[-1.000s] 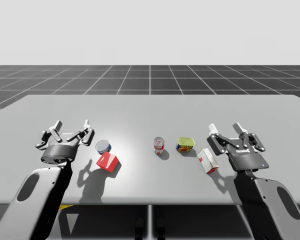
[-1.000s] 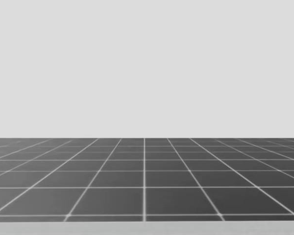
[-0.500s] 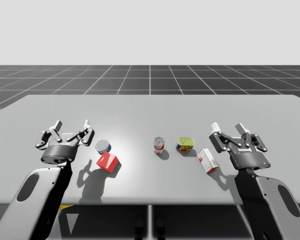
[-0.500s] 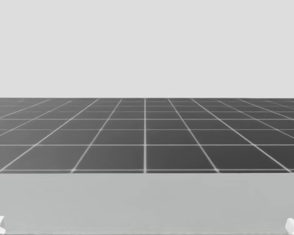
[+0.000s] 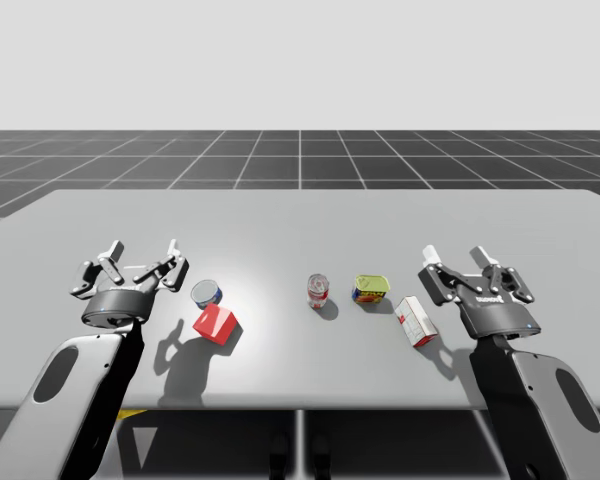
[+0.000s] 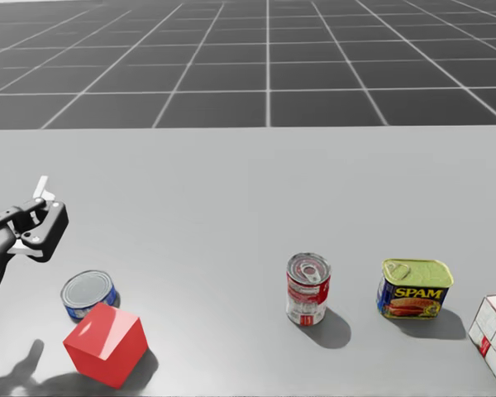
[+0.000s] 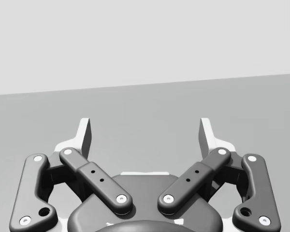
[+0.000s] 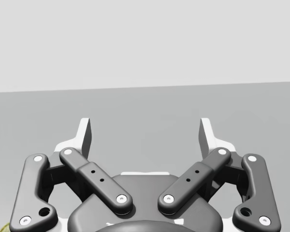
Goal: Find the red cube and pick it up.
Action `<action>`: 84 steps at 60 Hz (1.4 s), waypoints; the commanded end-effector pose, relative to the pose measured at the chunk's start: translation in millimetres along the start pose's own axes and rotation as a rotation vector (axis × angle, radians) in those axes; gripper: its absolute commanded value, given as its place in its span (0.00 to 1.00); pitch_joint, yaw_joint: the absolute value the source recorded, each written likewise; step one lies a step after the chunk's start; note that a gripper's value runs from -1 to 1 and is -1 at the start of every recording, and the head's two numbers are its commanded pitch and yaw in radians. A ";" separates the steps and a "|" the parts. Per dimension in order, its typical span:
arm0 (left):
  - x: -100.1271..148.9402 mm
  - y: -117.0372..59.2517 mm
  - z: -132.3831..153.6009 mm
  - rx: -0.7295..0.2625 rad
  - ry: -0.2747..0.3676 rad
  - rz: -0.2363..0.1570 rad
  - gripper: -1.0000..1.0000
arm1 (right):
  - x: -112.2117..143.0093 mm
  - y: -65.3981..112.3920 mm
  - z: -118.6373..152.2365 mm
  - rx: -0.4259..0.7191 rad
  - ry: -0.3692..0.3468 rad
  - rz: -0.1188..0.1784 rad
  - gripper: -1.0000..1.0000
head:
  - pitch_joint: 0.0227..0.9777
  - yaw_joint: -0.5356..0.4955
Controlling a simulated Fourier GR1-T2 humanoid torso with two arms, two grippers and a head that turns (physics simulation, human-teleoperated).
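**Cube found, grasp not begun**

You have the cube (image 6: 106, 343) in sight on the table (image 6: 231, 207), untouched. The reach, the closing and the lift are all left to do. The cube rests just beside the blue can (image 6: 88, 294), on the can's near side. Your left claw (image 5: 145, 257) hovers to the can's left, near but apart, fingers spread wide, holding nothing. Your right claw (image 5: 454, 258), well to the can's right, is likewise wide and bare.

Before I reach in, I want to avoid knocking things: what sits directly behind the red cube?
A short blue can stands just behind the red cube, slightly left of it. The cube covers part of the can's lower edge, so I cannot tell whether they touch.
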 end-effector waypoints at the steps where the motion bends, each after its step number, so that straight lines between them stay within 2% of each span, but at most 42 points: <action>1: -0.1 0.0 -0.3 0.000 0.000 -0.001 0.00 | -0.3 1.0 0.4 0.008 0.004 -0.001 0.00 | 0.69 0.60; 15: -0.4 -0.9 -0.2 -0.004 0.001 -0.004 0.00 | 0.0 2.6 1.4 0.019 0.007 -0.006 0.00 | 0.78 0.70; 26: -0.1 -1.1 -0.5 -0.012 0.009 -0.001 0.00 | -1.7 12.4 2.7 0.043 0.015 -0.011 0.00 | 0.86 0.79; 40: 2.4 -0.5 0.3 -0.031 0.022 0.033 0.00 | -2.6 14.2 3.5 0.052 0.020 -0.014 0.00 | 0.91 0.83; 42: 4.0 -0.5 0.7 -0.046 0.031 0.058 0.00 | -2.3 14.2 4.5 0.052 0.021 -0.015 0.00 | 0.92 0.84; 47: 6.7 -0.5 2.8 -0.064 0.044 0.082 0.00 | -2.2 13.5 4.7 0.050 0.021 -0.017 0.00 | 0.92 0.84; 48: 11.9 -1.2 6.5 -0.102 0.074 0.124 0.00 | -2.4 13.3 4.9 0.048 0.022 -0.017 0.00 | 0.91 0.84; 54: 24.5 -1.1 18.4 -0.138 0.077 0.130 0.00 | -2.4 12.9 5.1 0.044 0.023 -0.019 0.00 | 0.91 0.84; 58: 33.4 -1.0 31.3 -0.171 0.083 0.101 0.00 | -2.4 12.6 5.1 0.043 0.024 -0.020 0.00 | 0.91 0.84; 62: 39.7 -0.4 44.8 -0.217 0.089 0.100 0.00 | -2.3 12.2 4.9 0.043 0.023 -0.021 0.00 | 0.91 0.85; 70: 46.4 4.9 84.7 -0.280 0.090 0.068 0.00 | -2.0 11.4 4.6 0.038 0.020 -0.019 0.00 | 0.91 0.85; 74: 43.6 8.1 102.1 -0.313 0.120 0.080 0.00 | -1.6 11.0 4.7 0.036 0.018 -0.025 0.00 | 0.91 0.85; 76: 39.6 10.3 115.5 -0.325 0.149 0.066 0.00 | -0.9 11.2 5.2 0.041 0.016 -0.037 0.00 | 0.90 0.85; 80: 35.5 12.4 126.9 -0.337 0.185 0.088 0.00 | -0.4 11.0 5.2 0.046 0.013 -0.043 0.00 | 0.90 0.85; 82: 32.1 14.2 136.8 -0.338 0.196 0.075 0.00 | 0.0 10.5 5.1 0.051 0.012 -0.052 0.00 | 0.90 0.85; 84: 28.8 14.1 143.8 -0.339 0.206 0.081 0.00 | 0.1 10.3 5.2 0.052 0.012 -0.052 0.00 | 0.89 0.85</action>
